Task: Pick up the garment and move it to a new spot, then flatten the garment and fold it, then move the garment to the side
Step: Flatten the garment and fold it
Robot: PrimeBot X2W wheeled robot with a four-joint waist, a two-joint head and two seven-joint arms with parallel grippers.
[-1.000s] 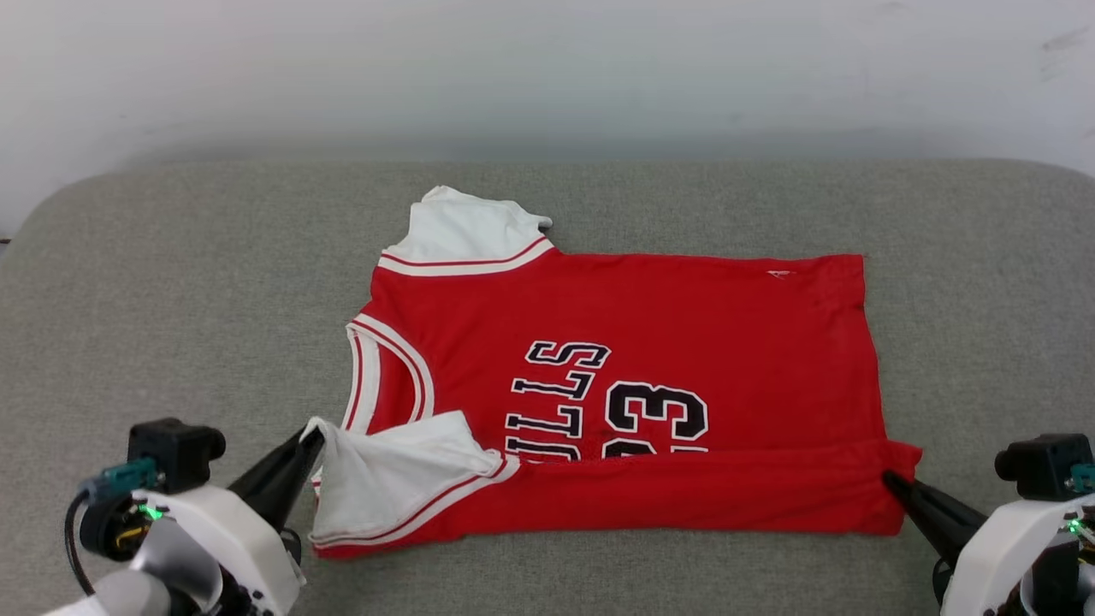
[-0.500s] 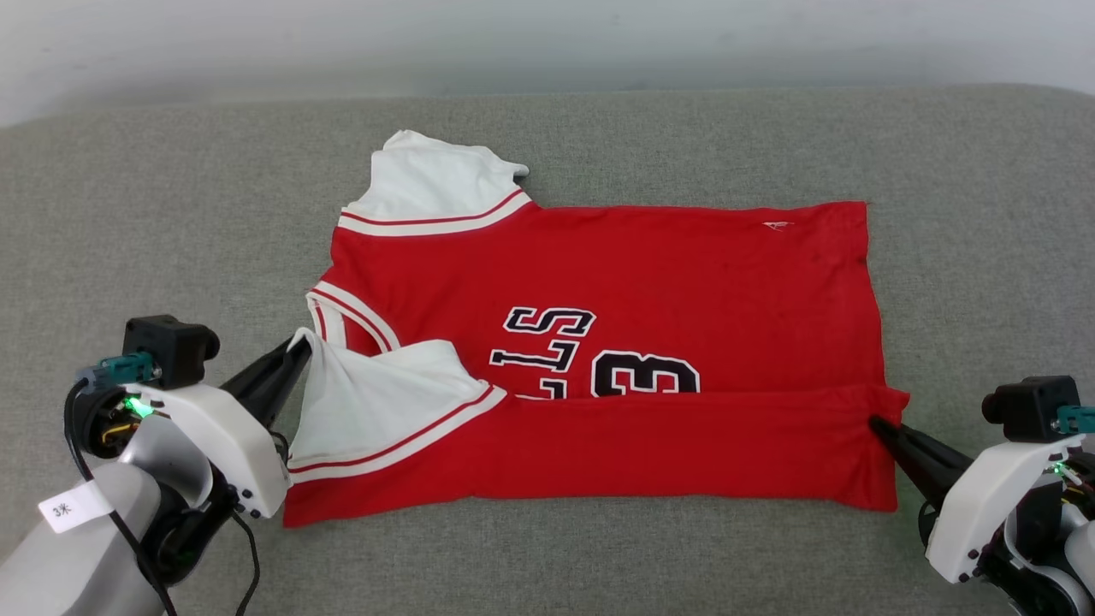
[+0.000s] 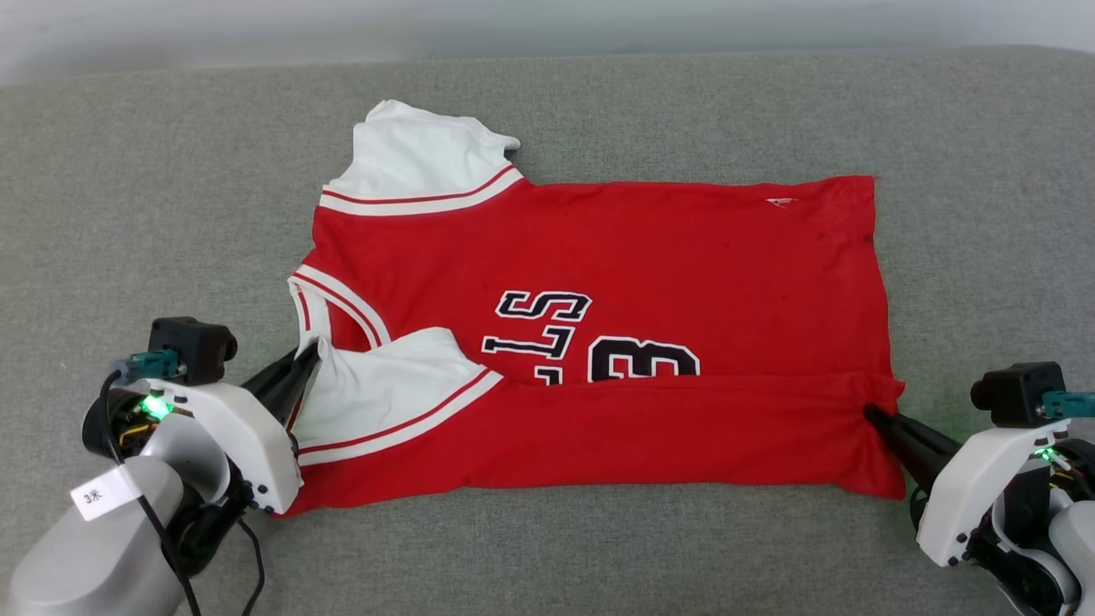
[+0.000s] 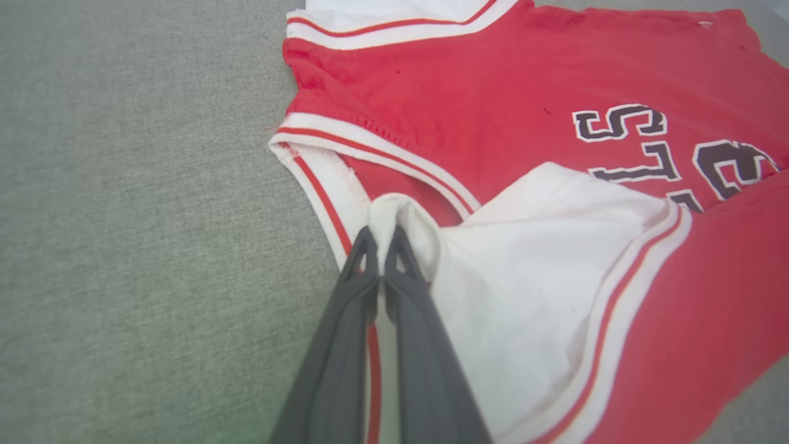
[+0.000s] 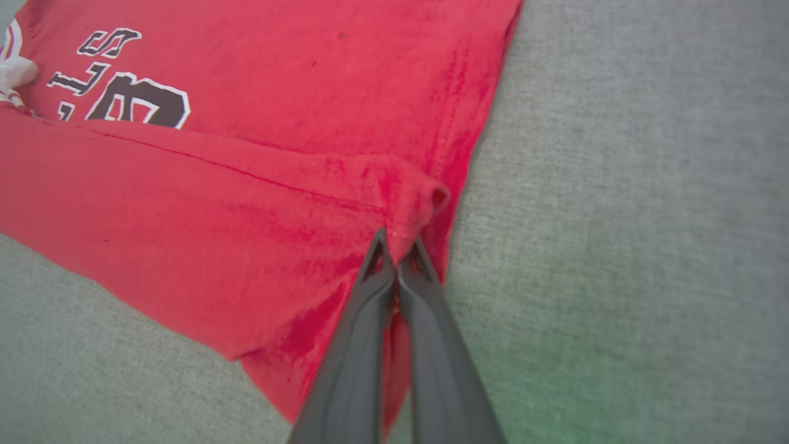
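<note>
Grey woven surface (image 3: 128, 214) is carrying the garment (image 3: 650, 257), soft red jersey lying central, near edge folded over. Left pincer (image 3: 310, 358) is clamping the white sleeve (image 4: 542, 259); right pincer (image 3: 873, 414) is clamping the red hem corner (image 5: 425, 197).

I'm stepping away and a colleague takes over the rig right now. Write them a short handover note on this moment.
Left end effector: shut on the garment, pinching its white sleeve beside the collar.
Right end effector: shut on the garment at the hem end of the folded strip.
Garment: spread on the grey cushion, chest up, near edge folded over and partly covering the lettering.
Done: laid out flat, first fold begun.
Left: finish folding, then move it to the side.
</note>
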